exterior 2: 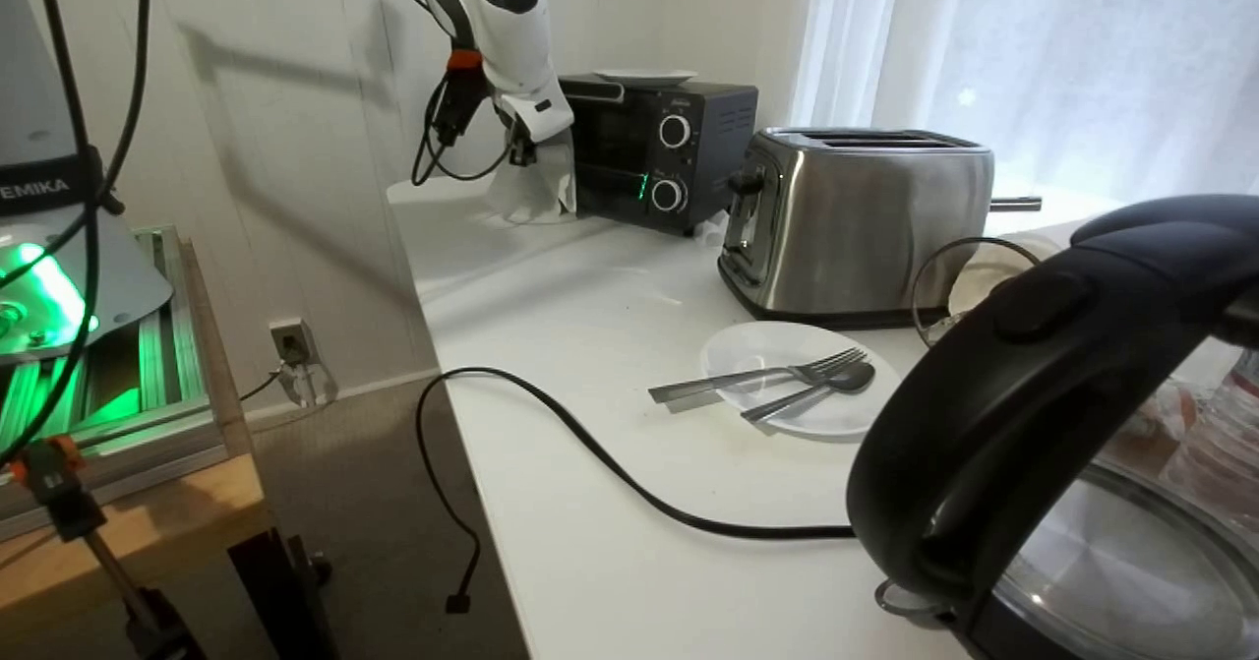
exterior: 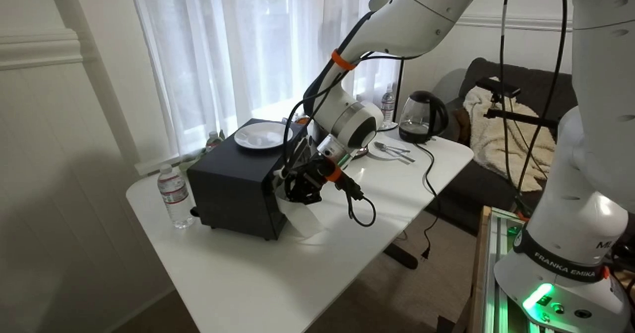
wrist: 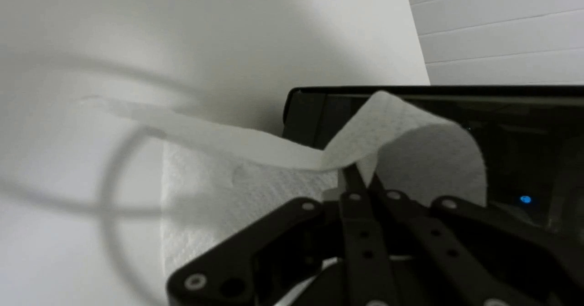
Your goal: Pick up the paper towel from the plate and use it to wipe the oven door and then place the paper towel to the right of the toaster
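The white paper towel [wrist: 200, 196] is pinched in my gripper [wrist: 362, 178], its loose sheet hanging to the table in both exterior views [exterior: 303, 221] [exterior 2: 536, 193]. One flap curls up over the dark oven door [wrist: 538, 155]. My gripper [exterior 2: 521, 153] is beside the door's far part, pointing down; whether the towel presses on the glass I cannot tell. The door also shows in an exterior view [exterior 2: 612, 134]. The plate [exterior: 262, 135] lies on top of the oven. The silver toaster [exterior 2: 875, 227] stands beside the oven; the arm mostly hides it in an exterior view.
A second white plate [exterior 2: 752, 345] with a fork and spoon lies in front of the toaster. A glass kettle with a black handle [exterior: 416, 119] stands beyond it, its cord [exterior 2: 629, 488] running across the table. A water bottle [exterior: 174, 196] stands behind the oven.
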